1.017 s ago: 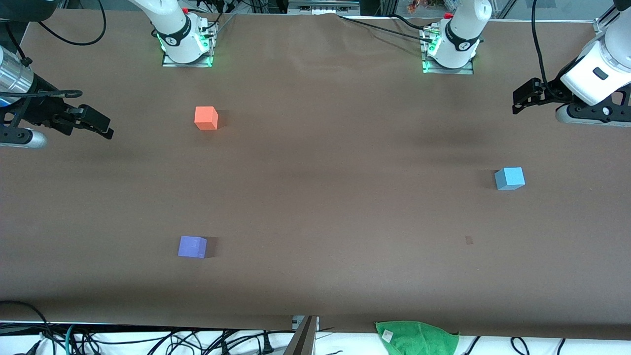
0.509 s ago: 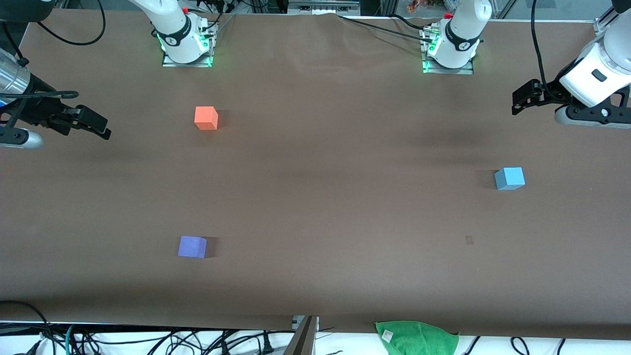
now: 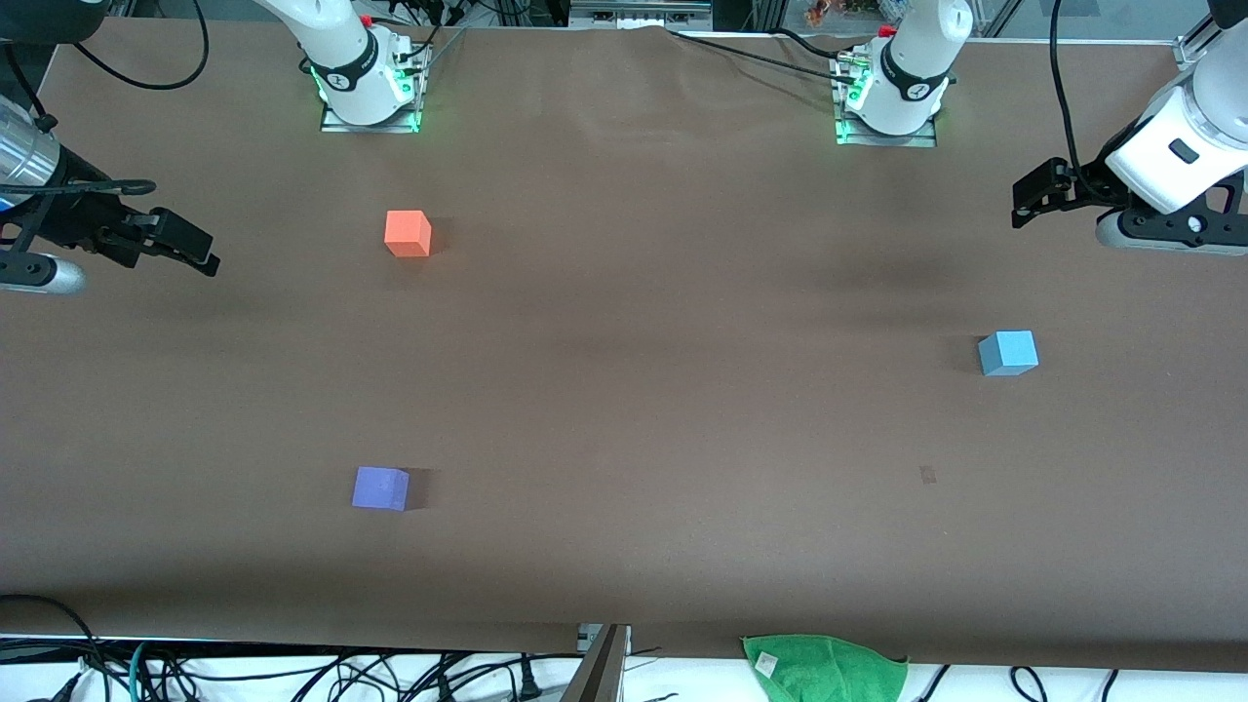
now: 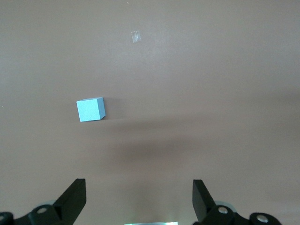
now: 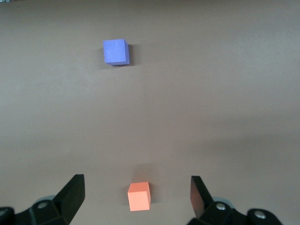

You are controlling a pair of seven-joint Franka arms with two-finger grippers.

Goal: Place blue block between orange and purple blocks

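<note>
Even bright light, soft shadows, sharp

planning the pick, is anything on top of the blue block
Nothing is on the blue block: its top face is bare in the front and left wrist views. The open left gripper is up off to one side, not over it.

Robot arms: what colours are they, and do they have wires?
Both arms are shiny white with black joint rings, standing on metal bases that glow green. Black cables loop along them. The left gripper and right gripper are black with two flat fingers each.
</note>
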